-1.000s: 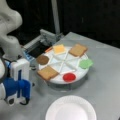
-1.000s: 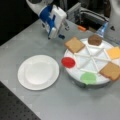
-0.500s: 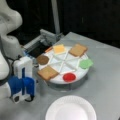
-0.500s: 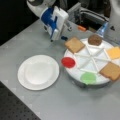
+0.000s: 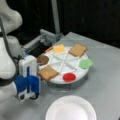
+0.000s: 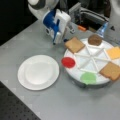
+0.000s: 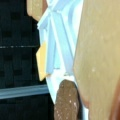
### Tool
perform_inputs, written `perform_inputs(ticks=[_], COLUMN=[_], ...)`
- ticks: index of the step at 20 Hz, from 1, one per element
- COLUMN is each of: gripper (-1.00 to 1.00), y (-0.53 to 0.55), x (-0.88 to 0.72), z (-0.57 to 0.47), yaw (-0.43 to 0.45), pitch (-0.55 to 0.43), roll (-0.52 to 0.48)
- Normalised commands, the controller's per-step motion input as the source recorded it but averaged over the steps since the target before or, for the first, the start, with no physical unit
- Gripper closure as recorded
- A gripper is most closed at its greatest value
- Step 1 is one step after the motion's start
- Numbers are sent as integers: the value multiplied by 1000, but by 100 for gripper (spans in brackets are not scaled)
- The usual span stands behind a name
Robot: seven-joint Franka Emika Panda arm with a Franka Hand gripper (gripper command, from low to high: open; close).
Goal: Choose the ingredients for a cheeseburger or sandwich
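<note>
Your gripper [image 5: 30,96] has slid in closer to the white divided tray [image 6: 86,75] since a moment ago, and now it sits just beside the near bread square [image 5: 48,72]. You are at the picking step, and this bread looks like your first pick. I cannot tell how wide the fingers are, and they hold nothing I can see. The patty [image 5: 42,59], cheese [image 5: 59,48] and far bread square [image 5: 78,49] lie in the tray; the paper plate [image 6: 38,72] is bare.

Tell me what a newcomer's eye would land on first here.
The round white sectioned tray with its toy food: a yellow cheese square, a dark patty, two bread squares and red and green pieces. Next, the blue-and-white gripper hanging beside the nearest bread square, and the bare white paper plate at a front view's bottom.
</note>
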Motion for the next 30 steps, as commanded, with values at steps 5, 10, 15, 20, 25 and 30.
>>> perform_inputs(ticks=[5,10,15,20,25,30], gripper=[-100,-100,-100,100,100,100], y=[-106,-109,-120,-143,-152,-160], x=[244,236,222,212,207,209], z=[-229,-258,-252,-239,-224,-215], yaw=[19,18,24,20,20,24], pitch=[-106,-113,-108,-107,-105,-95], roll=[264,254,241,227,212,207])
